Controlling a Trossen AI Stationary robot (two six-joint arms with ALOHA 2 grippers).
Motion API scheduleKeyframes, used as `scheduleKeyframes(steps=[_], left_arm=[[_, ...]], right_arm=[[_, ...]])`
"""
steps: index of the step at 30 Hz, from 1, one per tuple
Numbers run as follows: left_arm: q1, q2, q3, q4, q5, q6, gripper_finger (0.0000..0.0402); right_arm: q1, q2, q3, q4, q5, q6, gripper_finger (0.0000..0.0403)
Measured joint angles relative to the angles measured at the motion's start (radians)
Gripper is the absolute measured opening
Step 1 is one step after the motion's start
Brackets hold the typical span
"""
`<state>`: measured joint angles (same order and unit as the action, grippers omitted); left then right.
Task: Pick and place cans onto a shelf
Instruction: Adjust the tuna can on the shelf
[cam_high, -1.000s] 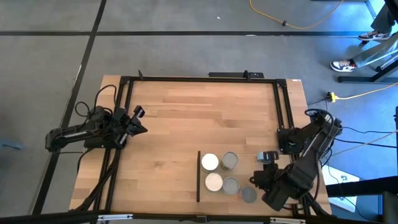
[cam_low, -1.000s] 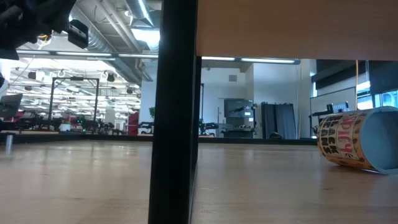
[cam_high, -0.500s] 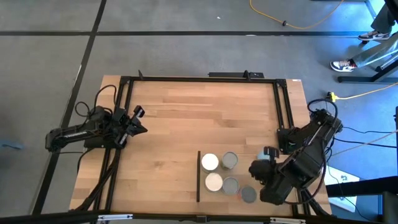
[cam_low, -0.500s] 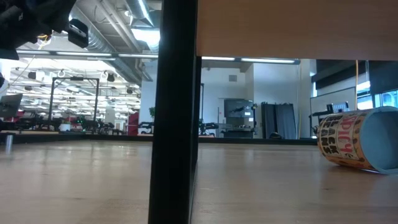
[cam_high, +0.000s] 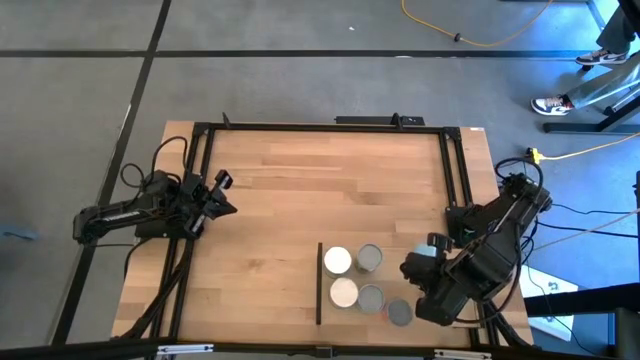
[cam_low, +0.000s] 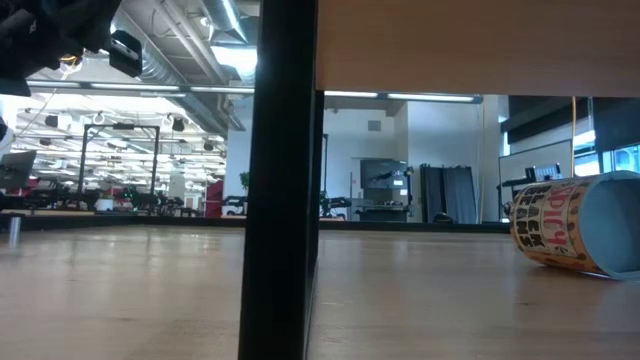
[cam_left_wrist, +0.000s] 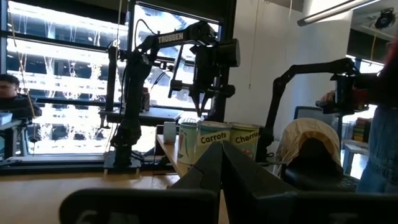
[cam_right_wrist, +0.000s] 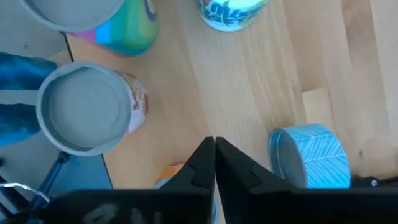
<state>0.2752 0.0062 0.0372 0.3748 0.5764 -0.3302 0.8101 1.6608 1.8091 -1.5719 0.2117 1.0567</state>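
Several cans stand upright on the shelf (cam_high: 352, 277), near its dark strip (cam_high: 319, 283): two white-topped (cam_high: 337, 260) (cam_high: 344, 292) and three grey-topped (cam_high: 369, 258) (cam_high: 371, 298) (cam_high: 400, 312). Another can (cam_high: 432, 246) (cam_low: 570, 235) lies on its side on the table to their right. My right gripper (cam_high: 414, 280) (cam_right_wrist: 214, 148) hangs above the table between a grey-topped can (cam_right_wrist: 84, 109) and the lying can (cam_right_wrist: 311, 155), pointing down, shut, with nothing between its fingers. My left gripper (cam_high: 222, 195) (cam_left_wrist: 221, 152) waits shut at the table's left edge.
A black frame (cam_high: 320, 126) runs around the tabletop. In the low view a black post (cam_low: 280, 180) carries a wood board (cam_low: 470, 45) overhead. The wide wooden surface (cam_high: 320, 190) lies between the two arms. A person's legs (cam_high: 590, 90) show beyond the far right corner.
My right gripper has risen a little over the near right corner and rolled about its own pointing line. The cans and the lying can have stayed where they were.
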Motion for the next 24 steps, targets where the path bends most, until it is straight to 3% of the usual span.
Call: scheduleKeyframes(steps=[4, 9, 19, 24], left_arm=[[0.0, 0.0, 0.0, 0.0, 0.015, 0.0, 0.0], [0.0, 0.0, 0.0, 0.0, 0.017, 0.0, 0.0], [0.0, 0.0, 0.0, 0.0, 0.017, 0.0, 0.0], [0.0, 0.0, 0.0, 0.0, 0.017, 0.0, 0.0]], right_arm=[[-0.011, 0.0, 0.0, 0.0, -0.026, -0.011, 0.0014], [-0.037, 0.0, 0.0, 0.001, -0.029, -0.03, 0.0039], [-0.08, 0.0, 0.0, 0.001, 0.018, -0.085, 0.0157], [-0.08, 0.0, 0.0, 0.001, -0.011, -0.29, 0.0201]])
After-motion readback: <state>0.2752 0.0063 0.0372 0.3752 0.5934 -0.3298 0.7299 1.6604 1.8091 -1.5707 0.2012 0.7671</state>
